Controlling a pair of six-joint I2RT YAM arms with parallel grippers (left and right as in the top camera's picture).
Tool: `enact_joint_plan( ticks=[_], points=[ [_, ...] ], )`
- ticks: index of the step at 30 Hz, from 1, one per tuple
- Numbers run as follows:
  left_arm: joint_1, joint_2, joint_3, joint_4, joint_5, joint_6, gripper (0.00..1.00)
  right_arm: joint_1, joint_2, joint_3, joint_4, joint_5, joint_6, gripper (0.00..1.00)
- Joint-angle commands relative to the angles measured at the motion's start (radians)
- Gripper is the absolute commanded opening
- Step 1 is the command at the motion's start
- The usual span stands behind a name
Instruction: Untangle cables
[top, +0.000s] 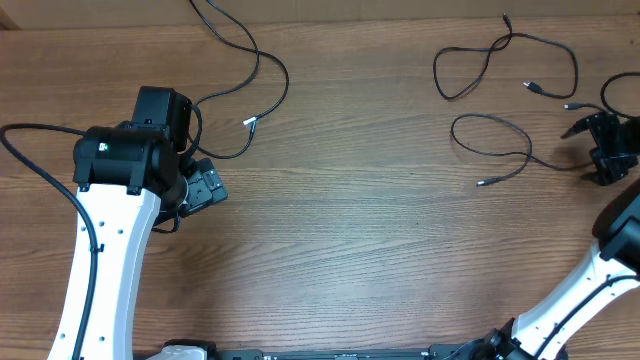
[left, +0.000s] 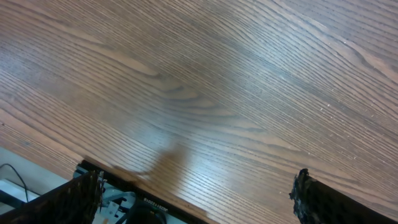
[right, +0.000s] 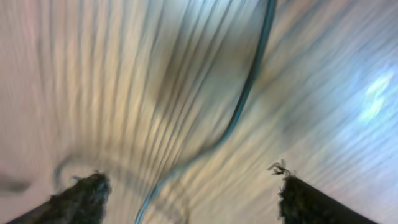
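Three thin black cables lie on the wooden table. One cable (top: 262, 85) with a white plug curls at the upper left, just beyond my left gripper (top: 205, 187). In the left wrist view that gripper (left: 199, 202) is open over bare wood. At the upper right, a looped cable (top: 505, 45) lies above another cable (top: 500, 135), which trails right toward my right gripper (top: 600, 150). In the blurred right wrist view the right gripper (right: 193, 199) is open. A cable (right: 239, 106) runs loose between its spread fingers, gripped by neither.
The table's front edge (left: 143, 190) shows close under the left gripper, with a black frame and wiring below it. The left arm (top: 110, 230) stands at the left side. The right arm (top: 600, 275) rises from the lower right corner.
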Motion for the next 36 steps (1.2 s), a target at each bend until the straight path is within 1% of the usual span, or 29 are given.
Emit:
enact_joint_plan(
  ticks=[1, 3, 9, 13, 16, 18, 19, 20, 22, 24, 29, 31, 36],
  points=[
    [-0.006, 0.002, -0.002, 0.001, -0.021, -0.016, 1.00, 0.041, -0.047, 0.001, -0.034, -0.080, -0.082, 0.97],
    [-0.006, 0.002, -0.002, 0.001, -0.021, -0.016, 0.99, 0.071, -0.046, -0.024, -0.048, -0.080, -0.116, 0.98],
    [-0.006, 0.002, -0.002, 0.001, -0.021, -0.016, 1.00, 0.183, -0.046, -0.097, -0.027, -0.043, -0.113, 0.98],
    [-0.006, 0.002, -0.002, 0.001, -0.021, -0.016, 0.99, 0.246, -0.046, -0.126, -0.005, 0.068, -0.013, 0.97],
    [-0.006, 0.002, -0.002, 0.001, -0.021, -0.016, 1.00, 0.277, -0.046, -0.142, 0.021, 0.082, 0.014, 0.94],
    [-0.006, 0.002, -0.002, 0.001, -0.021, -0.016, 1.00, 0.291, -0.046, -0.149, 0.034, 0.082, 0.014, 0.91],
    [-0.006, 0.002, -0.002, 0.001, -0.021, -0.016, 1.00, 0.298, -0.046, -0.150, 0.035, 0.082, 0.014, 0.87],
    [-0.006, 0.002, -0.002, 0.001, -0.021, -0.016, 0.99, 0.304, -0.046, -0.150, 0.038, 0.082, 0.014, 0.80],
    [-0.006, 0.002, -0.002, 0.001, -0.021, -0.016, 1.00, 0.314, -0.046, -0.150, 0.041, 0.082, 0.013, 0.70],
    [-0.006, 0.002, -0.002, 0.001, -0.021, -0.016, 0.99, 0.324, -0.046, -0.150, 0.040, 0.082, 0.013, 0.65],
    [-0.006, 0.002, -0.002, 0.001, -0.021, -0.016, 1.00, 0.347, -0.046, -0.150, 0.040, 0.082, 0.013, 0.60],
    [-0.006, 0.002, -0.002, 0.001, -0.021, -0.016, 1.00, 0.358, -0.046, -0.150, 0.040, 0.078, 0.006, 0.54],
    [-0.006, 0.002, -0.002, 0.001, -0.021, -0.016, 0.99, 0.392, -0.046, -0.150, 0.042, 0.079, -0.020, 0.47]
  ],
)
